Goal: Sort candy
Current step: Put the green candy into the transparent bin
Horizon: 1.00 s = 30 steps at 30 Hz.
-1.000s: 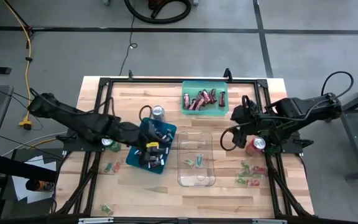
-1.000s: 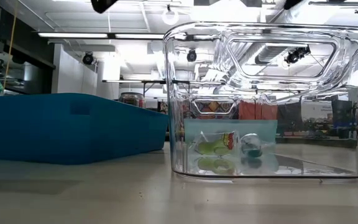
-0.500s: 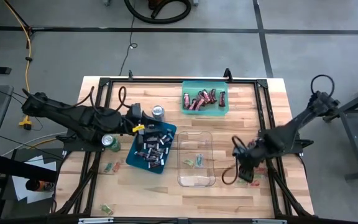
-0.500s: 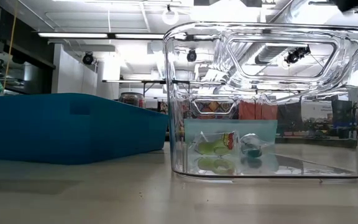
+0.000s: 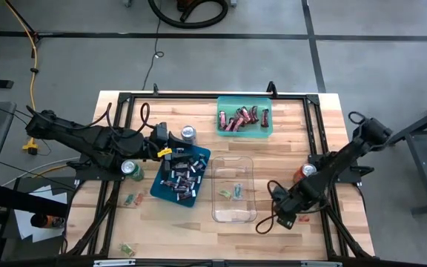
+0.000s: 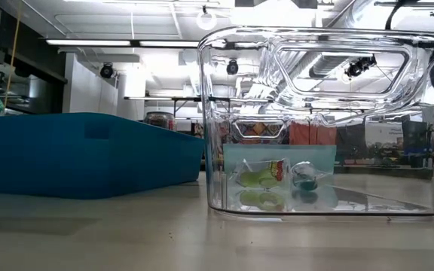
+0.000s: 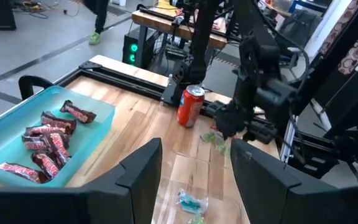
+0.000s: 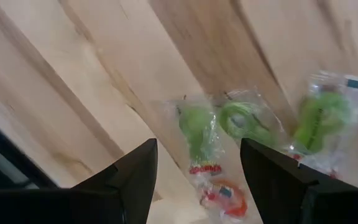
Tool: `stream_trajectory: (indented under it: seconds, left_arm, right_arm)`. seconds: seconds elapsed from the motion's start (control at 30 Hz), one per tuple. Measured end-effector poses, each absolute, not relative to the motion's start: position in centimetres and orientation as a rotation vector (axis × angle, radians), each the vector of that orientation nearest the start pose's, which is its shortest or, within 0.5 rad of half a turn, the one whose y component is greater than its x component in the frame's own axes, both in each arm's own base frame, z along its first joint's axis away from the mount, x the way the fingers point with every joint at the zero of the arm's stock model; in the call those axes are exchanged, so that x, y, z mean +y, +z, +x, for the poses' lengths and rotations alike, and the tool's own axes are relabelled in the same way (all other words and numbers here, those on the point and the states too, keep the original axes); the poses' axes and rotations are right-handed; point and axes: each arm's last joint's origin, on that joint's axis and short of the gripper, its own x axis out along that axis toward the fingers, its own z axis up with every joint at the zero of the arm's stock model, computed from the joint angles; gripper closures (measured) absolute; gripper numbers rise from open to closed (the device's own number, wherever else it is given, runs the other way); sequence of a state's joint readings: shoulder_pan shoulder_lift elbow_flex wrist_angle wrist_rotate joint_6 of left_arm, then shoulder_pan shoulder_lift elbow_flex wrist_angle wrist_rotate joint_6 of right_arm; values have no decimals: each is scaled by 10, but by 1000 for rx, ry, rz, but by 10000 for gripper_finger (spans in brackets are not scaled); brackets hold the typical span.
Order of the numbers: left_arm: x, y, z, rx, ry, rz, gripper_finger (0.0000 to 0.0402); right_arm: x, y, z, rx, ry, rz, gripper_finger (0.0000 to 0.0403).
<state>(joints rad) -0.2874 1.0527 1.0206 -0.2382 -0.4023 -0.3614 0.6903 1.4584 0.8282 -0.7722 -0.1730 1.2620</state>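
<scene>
Right gripper has dropped lower toward the green wrapped candy on the surface, jaws wide and empty, likely about to pick one; left gripper waits open

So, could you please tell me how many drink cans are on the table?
3: a silver can behind the blue bin, a green can left of it, a red can at the right edge.

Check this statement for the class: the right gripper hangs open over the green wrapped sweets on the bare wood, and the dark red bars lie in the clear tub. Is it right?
One detail is wrong. The dark red bars lie in the green tray, not the clear tub, as the high view shows. The rest stands: the right gripper hangs open over the green wrapped sweets on the wood.
</scene>
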Motion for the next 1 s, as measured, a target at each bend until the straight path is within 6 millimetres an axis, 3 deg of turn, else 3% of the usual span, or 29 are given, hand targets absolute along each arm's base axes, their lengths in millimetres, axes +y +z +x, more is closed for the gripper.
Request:
stream_trajectory:
  seconds: [0.33, 0.43, 0.53, 0.63, 0.7, 0.77, 0.87, 1.0]
  left_arm:
    - [-53, 359, 221, 233, 160, -267, 225]
    - [-53, 359, 221, 233, 161, -267, 225]
    - [-53, 359, 221, 233, 161, -267, 225]
    - [-53, 359, 221, 235, 161, -262, 225]
    - [-53, 359, 221, 235, 160, -256, 225]
    - [-53, 359, 221, 236, 159, -248, 225]
    - [-53, 359, 221, 236, 160, -242, 225]
    - [-53, 359, 221, 235, 166, -240, 225]
  right_arm:
    - [169, 141, 196, 1636, -309, 618, 179]
    - [170, 137, 196, 1660, -313, 616, 195]
    - [170, 137, 195, 1666, -318, 611, 250]
    - [173, 140, 196, 1689, -277, 588, 350]
    - [179, 150, 201, 1691, -192, 570, 385]
    - [185, 167, 207, 1673, -100, 529, 379]
    - [188, 204, 218, 1584, 22, 433, 391]
    - [175, 256, 232, 1392, 52, 293, 393]
